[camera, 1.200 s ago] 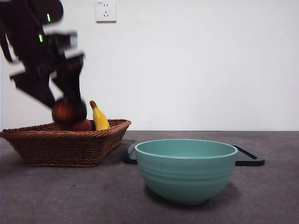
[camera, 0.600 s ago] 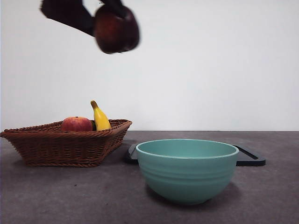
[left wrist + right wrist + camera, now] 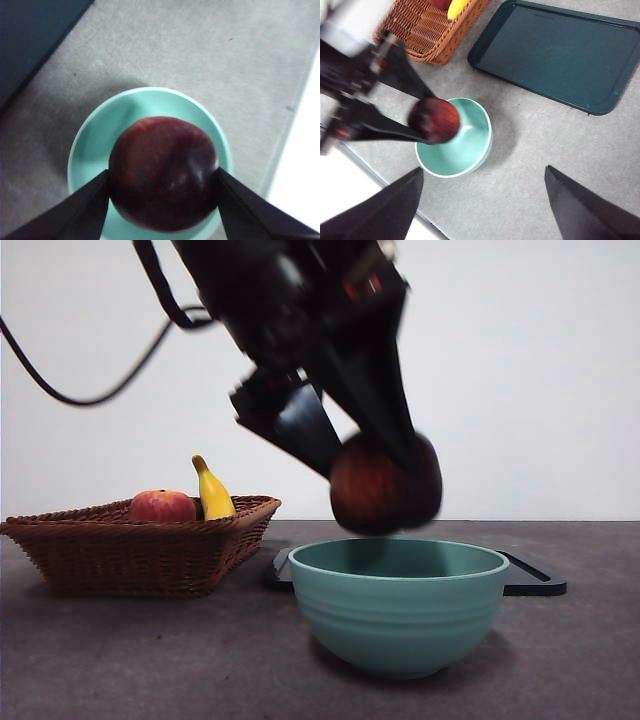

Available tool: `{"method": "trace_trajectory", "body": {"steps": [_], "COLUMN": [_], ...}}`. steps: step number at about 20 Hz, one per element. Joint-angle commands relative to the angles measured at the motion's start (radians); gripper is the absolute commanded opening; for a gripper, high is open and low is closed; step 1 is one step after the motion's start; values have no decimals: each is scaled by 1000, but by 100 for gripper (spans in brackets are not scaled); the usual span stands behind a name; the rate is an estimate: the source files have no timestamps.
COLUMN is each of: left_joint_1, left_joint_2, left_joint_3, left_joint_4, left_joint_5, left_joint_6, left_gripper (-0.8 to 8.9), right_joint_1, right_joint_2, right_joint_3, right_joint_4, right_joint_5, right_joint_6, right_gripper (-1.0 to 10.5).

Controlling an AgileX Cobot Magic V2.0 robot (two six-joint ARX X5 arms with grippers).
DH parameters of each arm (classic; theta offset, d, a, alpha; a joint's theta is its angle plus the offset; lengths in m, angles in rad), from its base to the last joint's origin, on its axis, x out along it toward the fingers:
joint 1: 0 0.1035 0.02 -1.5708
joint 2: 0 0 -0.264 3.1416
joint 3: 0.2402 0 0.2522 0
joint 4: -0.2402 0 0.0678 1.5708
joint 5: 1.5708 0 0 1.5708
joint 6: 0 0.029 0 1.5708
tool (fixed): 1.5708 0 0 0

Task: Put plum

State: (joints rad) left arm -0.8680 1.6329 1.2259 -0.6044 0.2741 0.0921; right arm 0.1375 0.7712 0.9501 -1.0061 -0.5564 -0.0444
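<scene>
Left gripper (image 3: pixel 162 186) clamps the glossy dark maroon plum (image 3: pixel 163 172) above the teal bowl (image 3: pixel 90 145); right gripper (image 3: pixel 482 200) open

No legible text, labels, brands, nos. or signs noted in any current view. Front view: none resolved on the visible surfaces; arm blurred. Left wrist view: nothing printed seen. Right wrist view: no markings made out.
</scene>
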Motion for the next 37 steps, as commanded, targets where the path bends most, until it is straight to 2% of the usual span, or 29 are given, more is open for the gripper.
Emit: {"method": "trace_trajectory", "body": {"steps": [1, 6, 14, 18, 23, 31, 37], "left_joint_1": [-26, -52, -69, -73, -75, -46, 103], "left_joint_2": [57, 137, 182, 182, 169, -2, -238], "left_joint_3": [19, 19, 19, 19, 31, 82, 82], "left_joint_4": [33, 63, 59, 51, 47, 45, 0], "left_joint_5": [-34, -94, -103, -103, -102, -103, -102], "left_joint_6": [17, 56, 71, 72, 68, 39, -7], "left_gripper": [239, 239, 256, 404, 406, 405, 405], "right_joint_1": [4, 4, 4, 4, 4, 4, 4], "right_joint_2": [5, 5, 5, 5, 5, 5, 5], "right_joint_3": [17, 17, 17, 17, 17, 17, 17], "right_joint_4": [3, 3, 3, 3, 3, 3, 3], "right_joint_5": [-1, -1, -1, -1, 0, 0, 0], "right_joint_6": [8, 8, 7, 8, 7, 7, 7], "right_gripper": [388, 388, 388, 388, 388, 389, 388]}}
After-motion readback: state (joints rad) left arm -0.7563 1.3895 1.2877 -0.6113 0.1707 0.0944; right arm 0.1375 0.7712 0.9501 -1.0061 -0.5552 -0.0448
